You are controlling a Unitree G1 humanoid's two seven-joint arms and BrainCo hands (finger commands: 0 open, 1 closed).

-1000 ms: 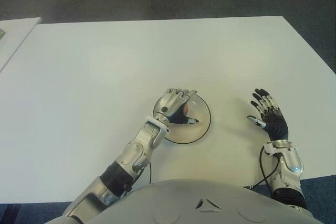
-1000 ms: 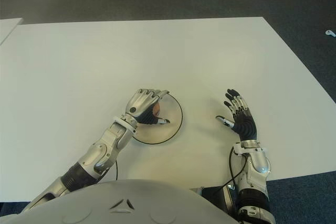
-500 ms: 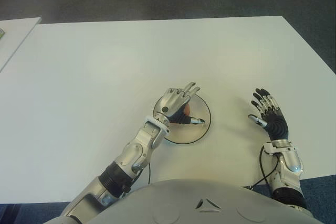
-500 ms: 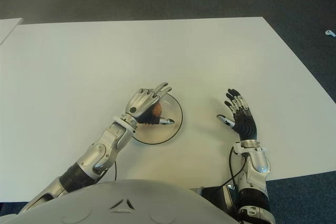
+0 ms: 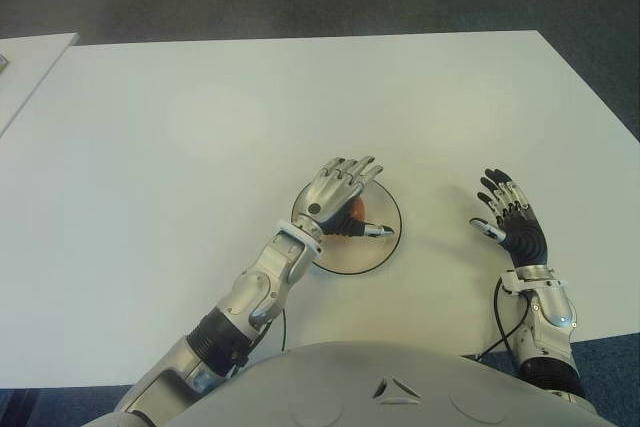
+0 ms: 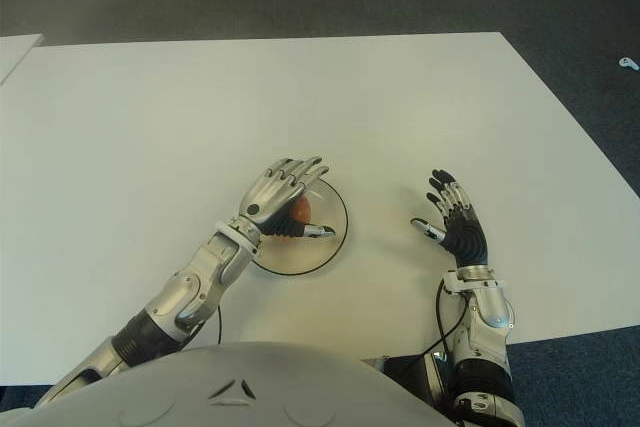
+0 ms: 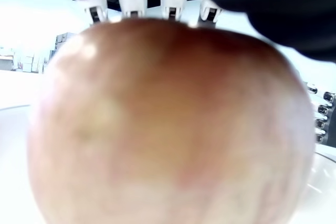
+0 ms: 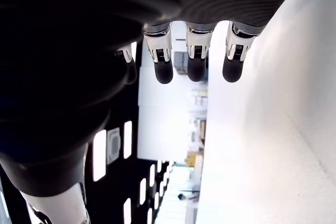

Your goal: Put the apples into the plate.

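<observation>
1. Left eye view shows us the left hand (image 5: 338, 197) above the round, shallow, dark-rimmed plate (image 5: 378, 252) on the white counter (image 5: 200, 147), fingers spread wide and gripping nothing.
2. We see the reddish, rounded apple (image 7: 168, 129) on the plate, directly beneath that palm.
3. We find the right hand (image 5: 510, 222) to the right of the plate, well apart, fingers extended and empty.
</observation>
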